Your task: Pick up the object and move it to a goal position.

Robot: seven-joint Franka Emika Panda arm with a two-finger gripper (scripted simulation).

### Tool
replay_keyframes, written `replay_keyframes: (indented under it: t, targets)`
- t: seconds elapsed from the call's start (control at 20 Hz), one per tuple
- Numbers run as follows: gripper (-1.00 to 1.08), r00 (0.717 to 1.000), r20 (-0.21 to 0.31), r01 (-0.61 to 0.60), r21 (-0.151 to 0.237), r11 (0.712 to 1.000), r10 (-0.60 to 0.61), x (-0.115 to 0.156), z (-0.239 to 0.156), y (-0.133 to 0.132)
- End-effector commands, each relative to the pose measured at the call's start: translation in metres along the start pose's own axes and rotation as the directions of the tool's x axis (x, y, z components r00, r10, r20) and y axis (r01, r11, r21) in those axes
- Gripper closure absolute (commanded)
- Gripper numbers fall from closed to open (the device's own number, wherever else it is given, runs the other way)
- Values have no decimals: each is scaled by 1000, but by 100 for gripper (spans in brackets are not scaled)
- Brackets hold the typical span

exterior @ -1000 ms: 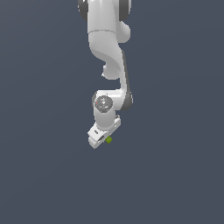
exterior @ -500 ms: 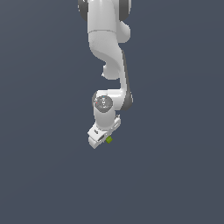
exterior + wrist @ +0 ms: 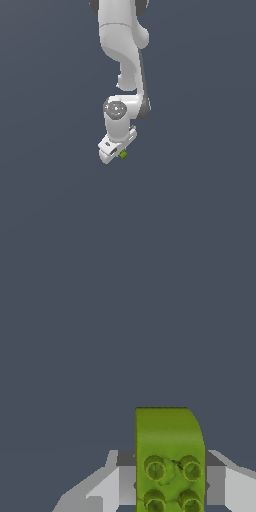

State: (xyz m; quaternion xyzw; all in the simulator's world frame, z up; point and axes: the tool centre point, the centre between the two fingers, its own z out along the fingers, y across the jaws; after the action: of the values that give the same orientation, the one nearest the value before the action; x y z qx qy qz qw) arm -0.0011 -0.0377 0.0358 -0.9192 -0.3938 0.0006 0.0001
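Observation:
The object [image 3: 123,154] is a tiny lime-green block that peeks out beside the white hand in the exterior view. In the wrist view the object [image 3: 169,456] fills the space between the two grey fingers [image 3: 107,483], showing round studs on its face and one rounded corner. My gripper [image 3: 119,153] is shut on it, and my gripper [image 3: 170,481] presses both flanks of the block. The white arm hangs from above, near the middle of the exterior view. No goal marker shows in either view.
Only a uniform dark grey-blue surface [image 3: 200,200] surrounds the arm; no other objects, containers or edges show.
The hand with the green block has risen very slightly in the exterior view; the grip is unchanged.

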Motion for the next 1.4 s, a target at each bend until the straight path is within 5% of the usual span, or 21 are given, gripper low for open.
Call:
replay_keyframes:
  t: [0.0,1.35]
  targets:
    - [108,1000,-1,0,-1,1000,0,-8,-11,-3]
    - [108,1000,-2,0,0,1000,0,-120,-180,-49]
